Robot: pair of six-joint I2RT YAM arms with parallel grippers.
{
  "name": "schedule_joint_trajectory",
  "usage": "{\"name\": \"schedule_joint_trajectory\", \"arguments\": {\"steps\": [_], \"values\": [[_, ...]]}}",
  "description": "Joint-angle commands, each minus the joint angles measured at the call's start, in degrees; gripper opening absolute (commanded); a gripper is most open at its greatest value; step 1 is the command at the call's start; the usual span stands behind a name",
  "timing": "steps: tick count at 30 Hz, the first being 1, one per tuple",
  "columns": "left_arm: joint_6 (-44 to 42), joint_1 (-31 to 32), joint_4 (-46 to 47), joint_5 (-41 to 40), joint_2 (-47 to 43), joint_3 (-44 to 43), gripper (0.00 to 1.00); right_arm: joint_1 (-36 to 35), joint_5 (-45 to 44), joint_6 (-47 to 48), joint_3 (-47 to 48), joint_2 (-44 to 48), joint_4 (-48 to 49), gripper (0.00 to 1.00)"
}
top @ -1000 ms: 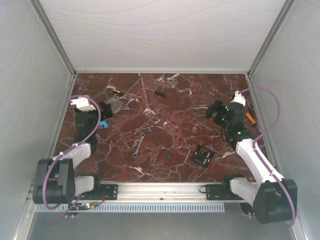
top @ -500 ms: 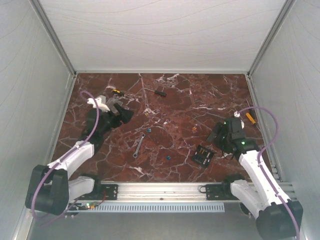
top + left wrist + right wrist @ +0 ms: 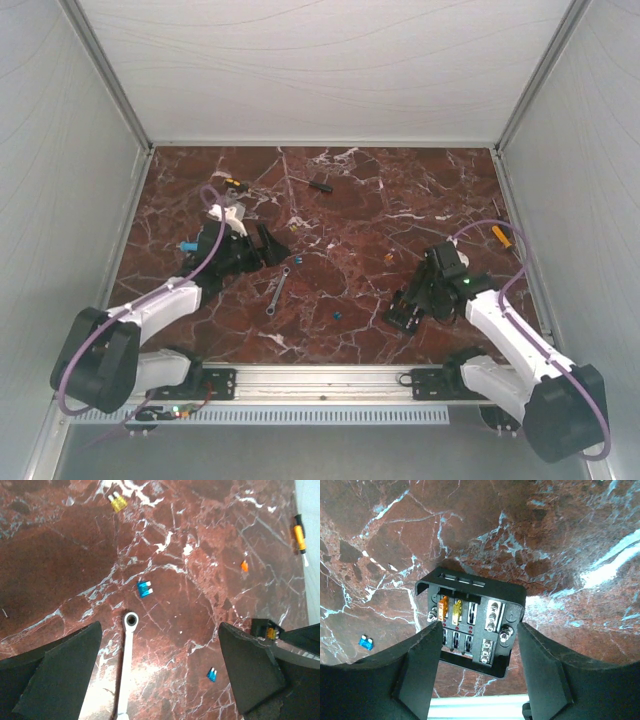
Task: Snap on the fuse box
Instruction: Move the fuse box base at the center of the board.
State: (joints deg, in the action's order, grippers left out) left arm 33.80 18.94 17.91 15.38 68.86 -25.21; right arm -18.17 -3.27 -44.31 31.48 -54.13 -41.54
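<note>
Presently we judge the step to be the grasp: the right gripper [image 3: 479, 632] straddles the fuse box [image 3: 470, 597], jaws apart at its flanks; whether they press it we cannot tell. The left gripper [image 3: 160, 630] hangs wide and empty. The box lies uncovered on the table [image 3: 380, 540], near its front right, two fuses showing. The next move calls for a firm, square grip.
</note>
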Motion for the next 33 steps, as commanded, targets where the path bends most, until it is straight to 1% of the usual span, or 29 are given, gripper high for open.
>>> {"name": "schedule_joint_trajectory", "arguments": {"steps": [1, 3, 6, 12, 19, 22, 25, 29, 31, 33], "values": [[-2.3, 0.3, 1.5, 2.0, 2.6, -2.9, 1.00, -1.9, -1.5, -1.8, 0.4, -2.1, -2.3, 0.60], [-2.8, 0.4, 2.0, 2.2, 3.5, -2.9, 1.00, -2.0, -1.6, -2.5, -0.7, -2.2, -0.8, 0.61], [-3.1, 0.3, 2.0, 1.9, 4.9, -3.1, 1.00, -2.6, 0.9, -2.8, -1.0, -4.4, 1.3, 0.61], [-3.3, 0.6, 1.7, 2.3, 5.3, -3.4, 1.00, -9.6, 0.4, -4.2, 2.4, -10.9, 5.0, 0.62], [-3.2, 0.7, 1.1, 1.8, 4.4, -3.1, 1.00, -15.1, -0.4, -3.7, 6.7, -18.9, 10.4, 0.63], [-3.0, 0.8, 0.9, 1.8, 4.2, -3.1, 1.00, -16.7, -1.6, -0.9, 11.0, -22.1, 8.6, 0.65], [-3.0, 0.7, 0.7, 1.9, 4.0, -3.1, 1.00, -18.7, -3.5, 3.0, 13.6, -21.8, 4.5, 0.70], [-3.0, 0.7, 0.7, 2.1, 4.0, -3.2, 1.00, -19.5, 0.5, 9.3, 13.0, -19.5, 1.7, 0.76], [-3.0, 0.7, 0.6, 2.1, 3.9, -3.2, 1.00, -20.4, 1.9, 12.7, 12.2, -18.2, 1.1, 0.82], [-3.1, 0.7, 0.6, 2.1, 3.9, -3.2, 1.00, -21.1, 2.7, 14.6, 11.6, -17.2, 1.0, 0.84]]}}
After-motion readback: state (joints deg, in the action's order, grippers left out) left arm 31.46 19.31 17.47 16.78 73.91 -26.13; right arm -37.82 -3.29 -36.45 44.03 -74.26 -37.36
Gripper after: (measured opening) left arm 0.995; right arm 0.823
